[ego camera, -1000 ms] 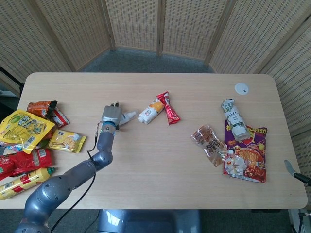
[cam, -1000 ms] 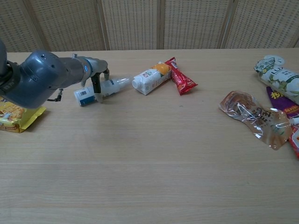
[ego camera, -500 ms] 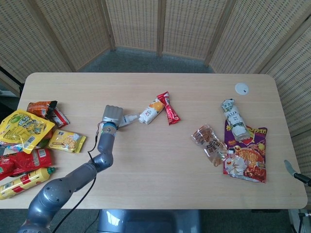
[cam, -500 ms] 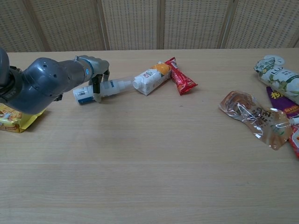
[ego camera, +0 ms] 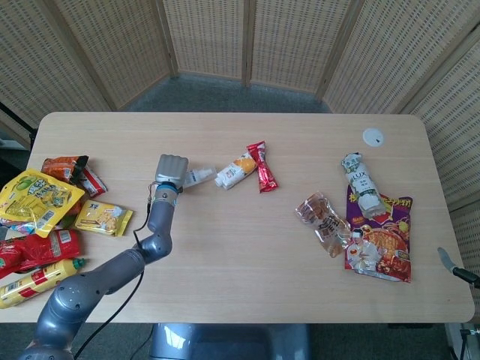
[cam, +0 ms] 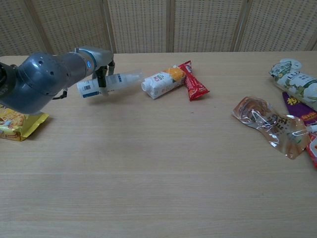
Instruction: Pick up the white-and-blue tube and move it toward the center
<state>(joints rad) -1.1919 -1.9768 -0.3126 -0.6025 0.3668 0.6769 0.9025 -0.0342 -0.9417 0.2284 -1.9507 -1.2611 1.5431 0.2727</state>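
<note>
My left hand [ego camera: 171,172] [cam: 97,64] grips the white-and-blue tube [cam: 109,83] [ego camera: 196,177] and holds it just above the table, left of centre. The tube lies nearly level, its cap end pointing right toward a small white-and-orange carton [cam: 162,82] [ego camera: 234,172]. In the head view the hand covers the tube's rear end, so only the cap end shows. The right hand shows only at the far right edge of the head view.
A red snack bar [ego camera: 259,166] lies against the carton's right end. Snack packets [ego camera: 37,195] and a yellow bottle [ego camera: 37,280] crowd the left edge. A clear wrapper [cam: 270,124], a white-green pack [ego camera: 360,184] and a purple-red bag [ego camera: 381,240] lie at right.
The left hand has closed on the tube and lifted it off the table, cap end swinging level. The carton and red bar were nudged slightly.
</note>
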